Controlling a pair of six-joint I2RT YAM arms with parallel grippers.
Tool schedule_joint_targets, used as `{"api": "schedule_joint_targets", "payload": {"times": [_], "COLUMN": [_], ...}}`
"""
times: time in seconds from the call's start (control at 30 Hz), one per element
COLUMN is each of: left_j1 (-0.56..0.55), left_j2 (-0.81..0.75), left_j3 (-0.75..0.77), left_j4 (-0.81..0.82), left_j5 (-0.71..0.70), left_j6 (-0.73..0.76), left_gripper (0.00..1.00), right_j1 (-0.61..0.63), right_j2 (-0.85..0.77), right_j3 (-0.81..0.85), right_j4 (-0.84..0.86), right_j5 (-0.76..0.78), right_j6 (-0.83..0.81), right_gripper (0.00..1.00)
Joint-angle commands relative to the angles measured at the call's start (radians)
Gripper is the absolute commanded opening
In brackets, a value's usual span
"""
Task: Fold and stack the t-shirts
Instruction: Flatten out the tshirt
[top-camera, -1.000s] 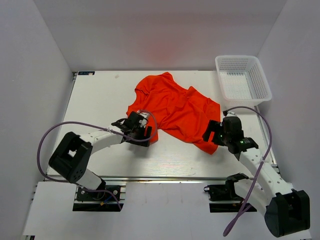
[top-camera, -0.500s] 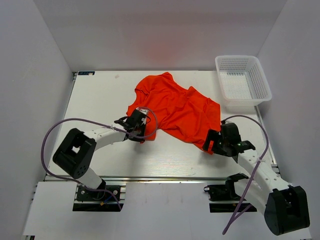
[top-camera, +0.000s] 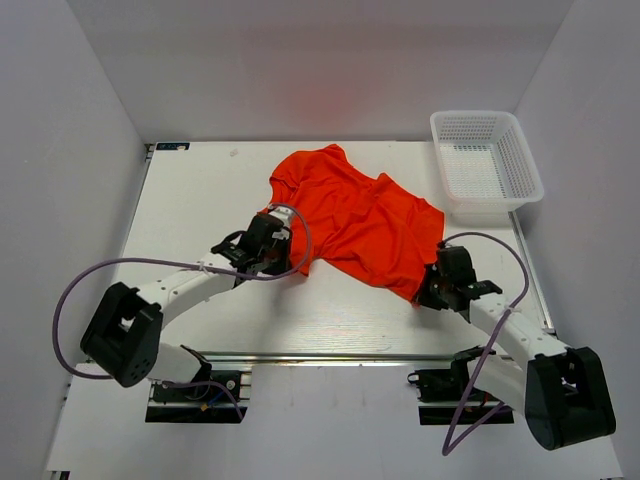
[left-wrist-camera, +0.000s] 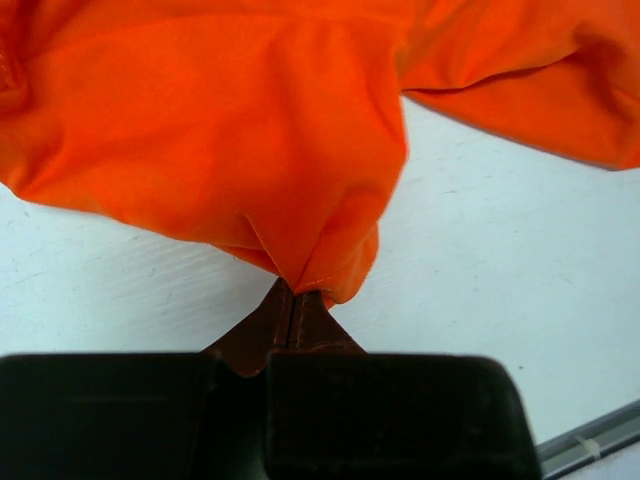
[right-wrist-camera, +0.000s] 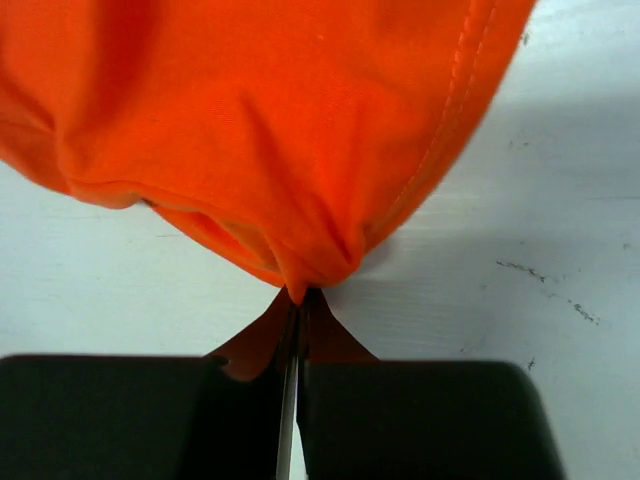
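Taking hold of the orange-red t-shirt (top-camera: 350, 215) to spread it flat.

Our left hand (left-wrist-camera: 292, 300) is clamped on a bunched fold at the shirt's left edge, and our right hand (right-wrist-camera: 298, 305) on its near right hem corner. The shirt lies crumpled and slanted mid-worktop (top-camera: 200, 190), left of the white mesh basket (top-camera: 487, 160). Next, we judge, we must lift and draw the hands apart to flatten it before folding.

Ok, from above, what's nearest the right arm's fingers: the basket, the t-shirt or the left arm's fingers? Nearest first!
From the right fingers:
1. t-shirt, pinched in them.
2. white basket, at the far right corner.
3. left fingers, across on the left, holding the shirt too.
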Motion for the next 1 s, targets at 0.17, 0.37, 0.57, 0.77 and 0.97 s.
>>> {"api": "schedule_joint_targets", "payload": {"times": [0.17,0.37,0.57,0.77,0.97], "left_j1": [-0.003,0.015,0.015,0.015,0.015], "left_j2": [-0.236,-0.317,-0.342,-0.371,-0.416], "left_j3": [0.084,0.275,0.513,0.735,0.840], "left_j4": [0.104,0.014,-0.050,-0.092,-0.080], "left_j5": [0.048,-0.166,-0.392,-0.599,-0.587], "left_j6": [0.045,0.059,0.130,0.240,0.328], "left_gripper": [0.00,0.00,0.00,0.00,0.00], "right_j1": [-0.003,-0.004,-0.009,-0.006,-0.004], "right_j2": [-0.143,-0.218,-0.177,-0.157,-0.200], "right_j3": [0.200,0.446,0.728,0.945,1.025], "right_j4": [0.072,0.064,0.041,0.038,0.075], "right_j5": [-0.049,0.201,0.401,0.595,0.613], "right_j6": [-0.064,-0.058,-0.101,-0.260,-0.368], "right_gripper": [0.00,0.00,0.00,0.00,0.00]}}
